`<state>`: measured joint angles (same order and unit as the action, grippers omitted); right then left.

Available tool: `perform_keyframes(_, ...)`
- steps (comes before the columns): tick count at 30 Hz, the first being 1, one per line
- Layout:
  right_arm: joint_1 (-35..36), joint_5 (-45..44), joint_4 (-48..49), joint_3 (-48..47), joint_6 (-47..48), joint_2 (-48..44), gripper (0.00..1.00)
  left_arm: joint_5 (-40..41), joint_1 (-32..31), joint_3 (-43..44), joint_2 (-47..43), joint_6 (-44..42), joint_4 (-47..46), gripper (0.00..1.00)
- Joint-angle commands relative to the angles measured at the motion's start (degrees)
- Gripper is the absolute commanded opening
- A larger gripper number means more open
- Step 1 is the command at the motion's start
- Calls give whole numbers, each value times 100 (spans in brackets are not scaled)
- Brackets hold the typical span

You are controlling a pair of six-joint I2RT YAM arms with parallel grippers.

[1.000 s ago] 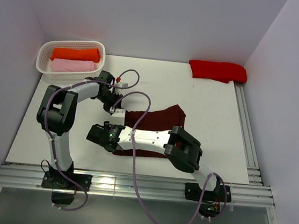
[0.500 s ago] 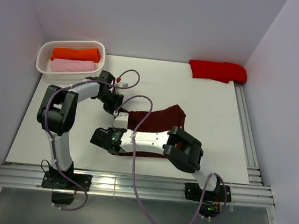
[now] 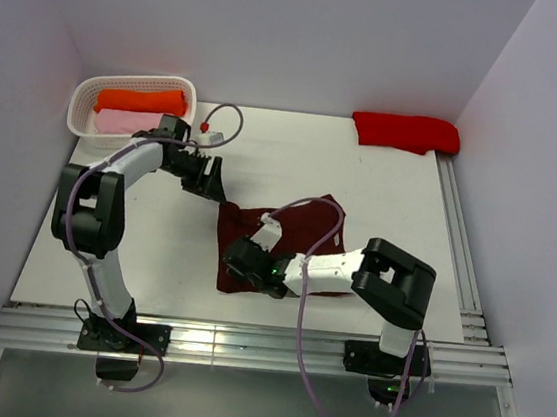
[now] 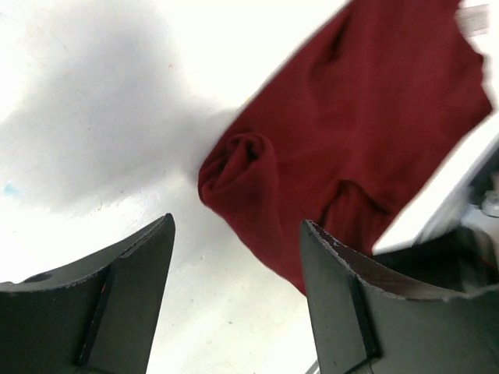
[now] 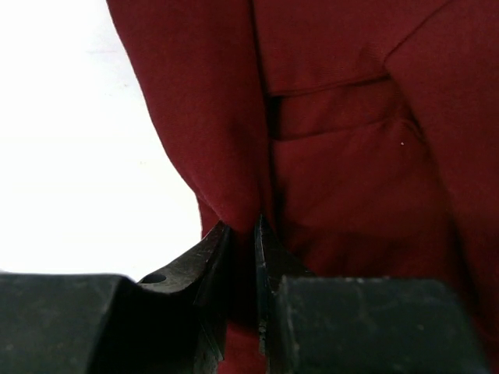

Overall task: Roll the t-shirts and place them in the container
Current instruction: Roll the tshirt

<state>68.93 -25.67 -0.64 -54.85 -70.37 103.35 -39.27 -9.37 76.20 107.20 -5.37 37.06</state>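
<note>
Fold of maroon t-shirt (image 3: pixel 296 233) sits clamped in right tool (image 5: pixel 243 230); left tool (image 4: pixel 238 224) gapes empty nearby.

White table (image 3: pixel 382 180), white slotted basket (image 3: pixel 77 105) at its far-left corner, metal rails (image 3: pixel 223 343) along its near edge

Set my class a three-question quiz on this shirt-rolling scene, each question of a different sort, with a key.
1. True or false: the left gripper is shut on the maroon shirt.
2. The basket holds: A) the orange shirt and the pink shirt; B) the maroon shirt; C) nothing.
3. Fill in: the right gripper pinches a fold of the ____ shirt.

Key: 1 false, it is open and empty. 2 A. 3 maroon.
</note>
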Motion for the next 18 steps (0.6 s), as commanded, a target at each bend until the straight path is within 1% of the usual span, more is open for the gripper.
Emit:
perform_keyframes(1, -177, 738, 1808, 720, -459, -192, 15, -1011, 259, 18, -322, -394, 144, 71)
perform_keyframes(3, -292, 1011, 2338, 1167, -618, -210, 15, -1249, 321, -218, -348, -535, 74, 72)
perform_keyframes(5, -353, 1169, 2909, 1380, -820, -193, 14, -1574, 374, -395, -340, -588, -119, 72)
perform_keyframes(7, -389, 1205, 3209, 1617, -1021, -166, 14, -1924, 383, -632, -279, -615, -269, 72)
perform_keyframes(9, -406, 1249, 3771, 1933, -1276, -123, 14, -2084, 392, -773, -130, -615, -418, 72)
perform_keyframes(10, -424, 1284, 4217, 2039, -1356, -96, 14, -2163, 392, -817, -77, -615, -549, 72)
perform_keyframes(13, -476, 1459, 5044, 2364, -1646, 123, 14, -2217, 392, -967, 125, -475, -813, 72)
perform_keyframes(18, -503, 1644, 5960, 2532, -2006, 615, 12, -2147, 357, -993, 477, -299, -981, 70)
